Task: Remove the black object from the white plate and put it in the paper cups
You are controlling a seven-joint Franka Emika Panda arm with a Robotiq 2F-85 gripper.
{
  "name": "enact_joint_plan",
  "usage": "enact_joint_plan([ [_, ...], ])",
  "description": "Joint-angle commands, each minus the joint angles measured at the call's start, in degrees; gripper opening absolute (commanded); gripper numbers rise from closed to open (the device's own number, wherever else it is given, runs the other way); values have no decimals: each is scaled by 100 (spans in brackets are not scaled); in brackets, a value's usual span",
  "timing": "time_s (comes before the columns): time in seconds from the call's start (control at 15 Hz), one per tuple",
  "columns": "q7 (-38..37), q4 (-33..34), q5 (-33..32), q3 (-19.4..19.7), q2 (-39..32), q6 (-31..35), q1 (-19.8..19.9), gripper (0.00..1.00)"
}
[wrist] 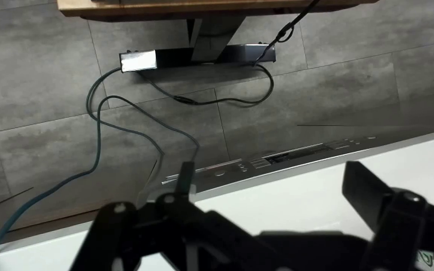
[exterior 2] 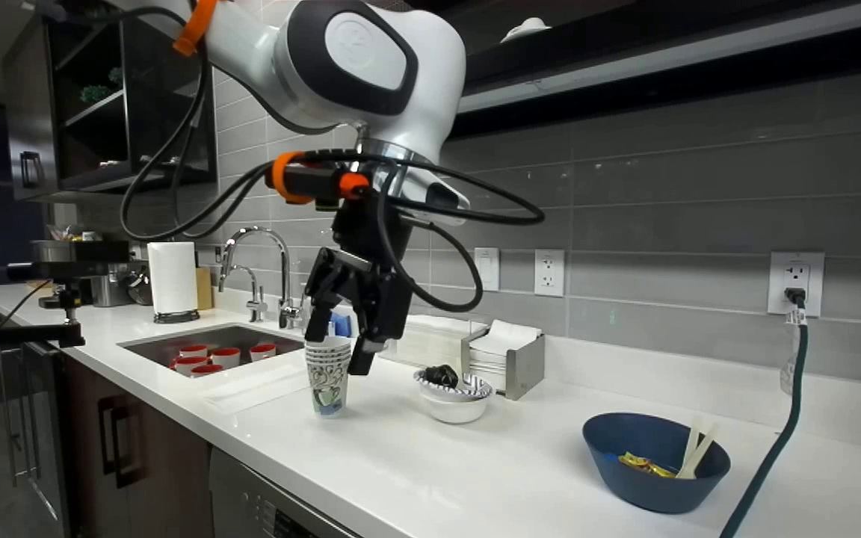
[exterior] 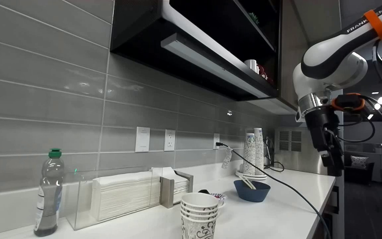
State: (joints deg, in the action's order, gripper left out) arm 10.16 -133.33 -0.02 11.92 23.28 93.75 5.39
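Observation:
A black object point(exterior 2: 442, 375) lies in a white patterned dish point(exterior 2: 454, 407) on the counter. In an exterior view only a bit of the black object point(exterior: 204, 191) and of the dish point(exterior: 223, 197) shows behind the cups. The paper cups point(exterior 2: 328, 385), a short nested stack with dark print, stand upright beside the dish; they show in both exterior views point(exterior: 198, 217). My gripper point(exterior: 333, 167) hangs in the air over the counter's front edge, apart from the cups and dish. In an exterior view the gripper point(exterior 2: 339, 349) overlaps the cups' rim. In the wrist view its fingers point(wrist: 269, 169) are wide open and empty.
A dark blue bowl point(exterior 2: 647, 474) with wooden utensils stands near a hanging cable point(exterior 2: 774, 441). A napkin holder point(exterior 2: 526, 368) stands behind the dish. A green-capped bottle point(exterior: 49, 196), tall cup stacks point(exterior: 254, 156) and a sink point(exterior 2: 139, 345) with mugs are on the counter.

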Motion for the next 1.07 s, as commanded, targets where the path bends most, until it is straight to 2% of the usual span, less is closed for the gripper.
enact_joint_plan([
  [0.0, -981, 26, 654, -318, 123, 231, 17, 100],
  [0.2, -1958, 362, 1015, -617, -330, 720, 34, 100],
  [0.6, -3478, 1227, 423, -733, -1772, 2049, 313, 100],
  [0.8, -4395, 1801, 350, -841, -2484, 2073, 136, 100],
  [1.0, -4750, 2290, 504, -995, -2965, 1931, -188, 100],
])
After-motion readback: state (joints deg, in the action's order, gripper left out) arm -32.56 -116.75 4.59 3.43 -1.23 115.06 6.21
